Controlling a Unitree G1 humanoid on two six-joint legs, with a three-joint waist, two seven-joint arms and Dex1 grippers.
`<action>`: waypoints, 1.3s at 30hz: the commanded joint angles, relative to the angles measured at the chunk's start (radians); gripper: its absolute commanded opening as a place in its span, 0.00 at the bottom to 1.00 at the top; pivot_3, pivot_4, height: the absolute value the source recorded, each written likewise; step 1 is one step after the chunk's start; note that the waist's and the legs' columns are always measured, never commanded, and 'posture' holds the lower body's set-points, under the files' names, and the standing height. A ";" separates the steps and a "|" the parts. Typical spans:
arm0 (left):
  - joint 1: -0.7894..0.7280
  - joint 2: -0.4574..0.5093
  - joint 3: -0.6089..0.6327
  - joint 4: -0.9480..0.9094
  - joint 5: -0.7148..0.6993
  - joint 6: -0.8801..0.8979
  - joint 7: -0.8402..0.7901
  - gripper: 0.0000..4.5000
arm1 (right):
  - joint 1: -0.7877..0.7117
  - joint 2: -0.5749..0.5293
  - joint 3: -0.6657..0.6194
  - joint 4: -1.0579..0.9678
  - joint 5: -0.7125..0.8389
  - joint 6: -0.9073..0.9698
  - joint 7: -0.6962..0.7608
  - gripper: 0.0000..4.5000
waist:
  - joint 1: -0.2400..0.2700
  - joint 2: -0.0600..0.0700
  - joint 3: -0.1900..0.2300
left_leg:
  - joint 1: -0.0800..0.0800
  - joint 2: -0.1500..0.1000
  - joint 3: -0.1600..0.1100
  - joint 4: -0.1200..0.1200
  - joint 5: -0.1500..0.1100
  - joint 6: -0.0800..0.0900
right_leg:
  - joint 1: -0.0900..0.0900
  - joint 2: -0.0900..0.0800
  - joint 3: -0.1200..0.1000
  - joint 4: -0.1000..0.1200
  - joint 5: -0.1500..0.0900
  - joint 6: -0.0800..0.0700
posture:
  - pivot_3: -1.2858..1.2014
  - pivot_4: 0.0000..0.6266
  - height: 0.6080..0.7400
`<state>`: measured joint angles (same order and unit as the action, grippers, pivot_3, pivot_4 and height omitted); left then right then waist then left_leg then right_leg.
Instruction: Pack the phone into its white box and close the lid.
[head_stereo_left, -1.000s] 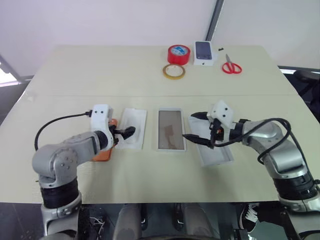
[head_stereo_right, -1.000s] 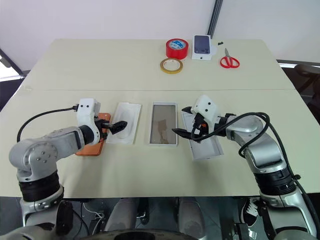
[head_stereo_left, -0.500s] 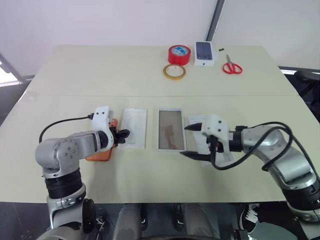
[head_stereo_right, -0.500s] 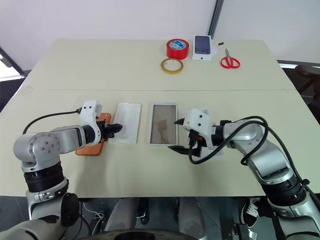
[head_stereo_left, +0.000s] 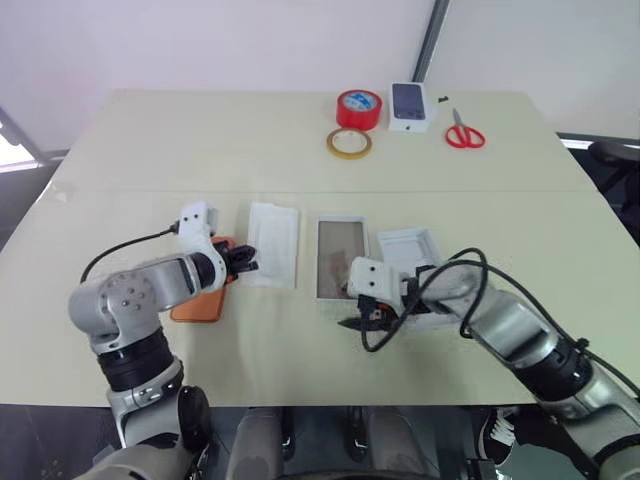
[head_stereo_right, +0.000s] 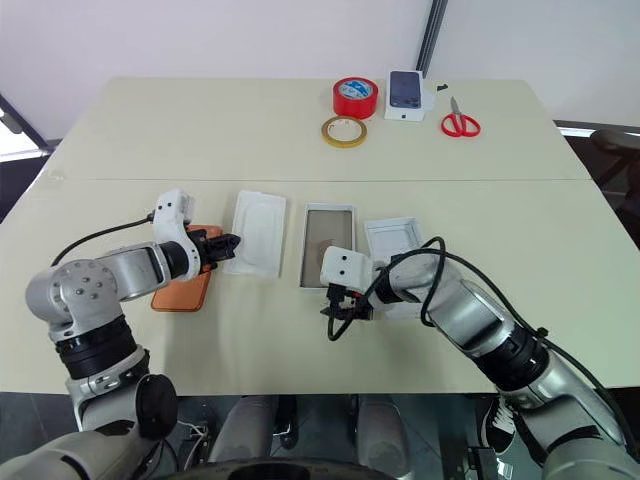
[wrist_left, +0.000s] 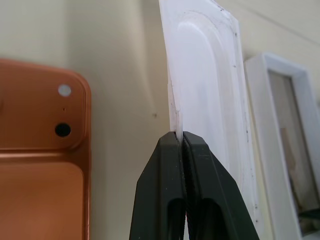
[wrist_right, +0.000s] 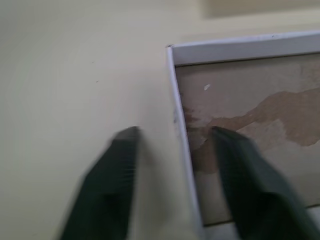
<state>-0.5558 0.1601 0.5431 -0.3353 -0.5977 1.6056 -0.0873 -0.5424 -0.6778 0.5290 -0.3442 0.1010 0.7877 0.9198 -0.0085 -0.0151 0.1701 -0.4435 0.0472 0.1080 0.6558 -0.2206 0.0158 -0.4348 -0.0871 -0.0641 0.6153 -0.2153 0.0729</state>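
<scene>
Left gripper (wrist_left: 182, 142) pinches the stiff, light insert (wrist_left: 212, 110); right gripper (wrist_right: 172, 145), part-open, straddles the white box (wrist_right: 250, 110) wall near the desk's front edge.

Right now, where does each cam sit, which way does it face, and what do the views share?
Left eye, right eye: head stereo pair, looking forward and down over the table; both arms show.
Left wrist: looks along the left gripper, shut on the white insert; the phone lies beside it.
Right wrist: looks down the right gripper, its fingers straddling a wall of the white box.
Shared: the white box shows in all views; insert and phone in both eyes and the left wrist.
</scene>
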 joint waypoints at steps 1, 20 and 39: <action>-0.034 -0.004 0.046 -0.048 -0.007 0.009 -0.007 0.00 | -0.019 0.013 0.013 -0.003 -0.020 -0.001 0.003 0.16 | 0.000 0.000 0.000 | 0.000 0.000 0.000 0.000 0.000 0.000 | 0.000 0.000 0.000 0.000 0.000 0.000 | 0.52 0.24 1.00; -0.063 -0.059 0.070 -0.080 -0.066 0.009 0.022 0.00 | -0.067 0.131 -0.054 0.006 0.000 -0.097 0.030 0.40 | -0.001 -0.001 0.000 | 0.000 0.000 0.000 0.000 0.000 0.000 | 0.001 0.001 0.000 0.001 0.000 0.001 | 0.52 0.24 1.00; 0.038 -0.253 -0.083 -0.122 -0.150 0.009 0.237 0.00 | -0.038 0.006 -0.300 0.066 0.074 -0.116 0.005 0.50 | -0.001 -0.002 0.000 | 0.000 0.000 0.000 0.001 0.000 0.000 | 0.001 0.001 0.000 0.001 0.000 0.000 | 0.52 0.24 1.00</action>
<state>-0.5115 -0.0876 0.4727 -0.4188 -0.7131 1.6056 0.1409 -0.5699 -0.6807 0.2441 -0.2680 0.1773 0.6957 0.9361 -0.0099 -0.0168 0.1704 -0.4433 0.0473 0.1074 0.6567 -0.2207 0.0158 -0.4340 -0.0861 -0.0642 0.6159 -0.2153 0.0731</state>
